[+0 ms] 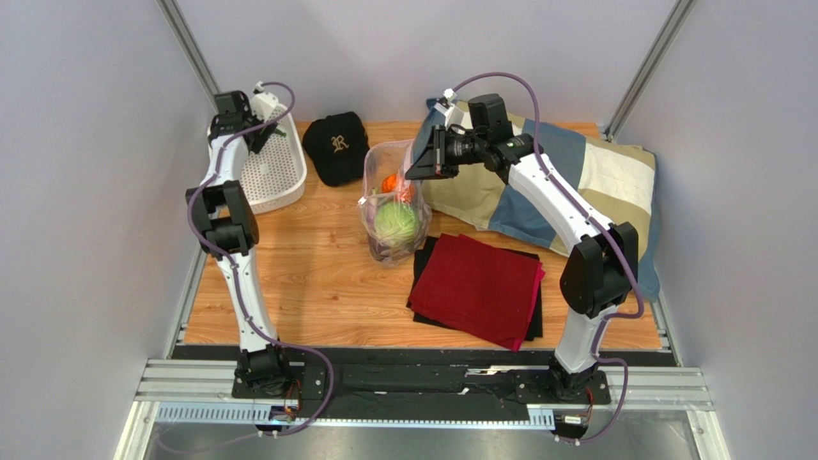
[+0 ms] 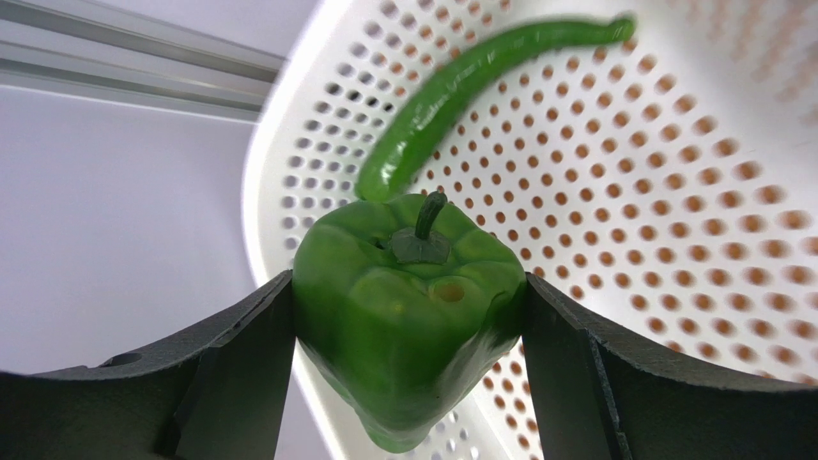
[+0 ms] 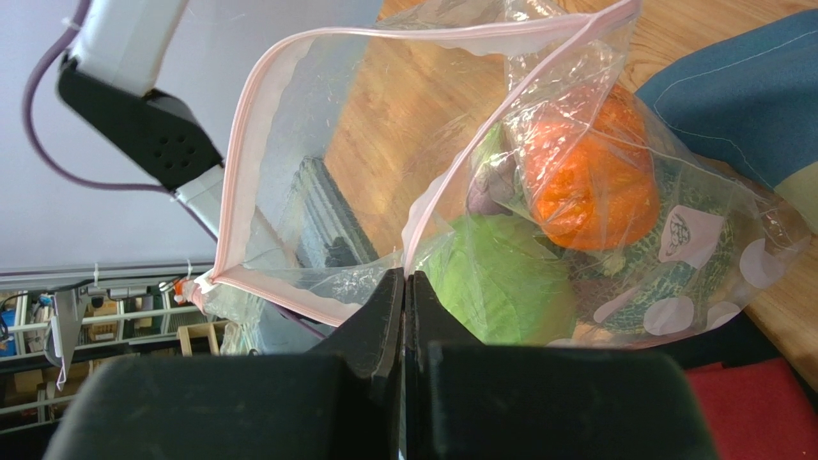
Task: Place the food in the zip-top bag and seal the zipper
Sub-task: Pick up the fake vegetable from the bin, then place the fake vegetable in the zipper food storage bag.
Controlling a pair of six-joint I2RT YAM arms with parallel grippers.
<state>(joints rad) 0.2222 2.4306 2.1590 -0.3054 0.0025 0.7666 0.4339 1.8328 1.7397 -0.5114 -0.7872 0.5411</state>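
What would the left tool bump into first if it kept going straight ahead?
The left tool would meet the green pepper first. It sits right between the fingers, touching both. Past it comes the white basket, probably its holey bottom, though depth is hard to judge.

The bag [image 1: 392, 206] is standing with its mouth open. The black cap [image 1: 335, 146] is sitting at its 10 o'clock, blocking the way from the white basket [image 1: 278, 177].

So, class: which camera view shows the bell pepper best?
Left wrist: the bell pepper is large in the frame, stem visible, between the left tool's fingers, with the basket behind. From the top, the left arm hides it. The right wrist view shows the bag, not the pepper.
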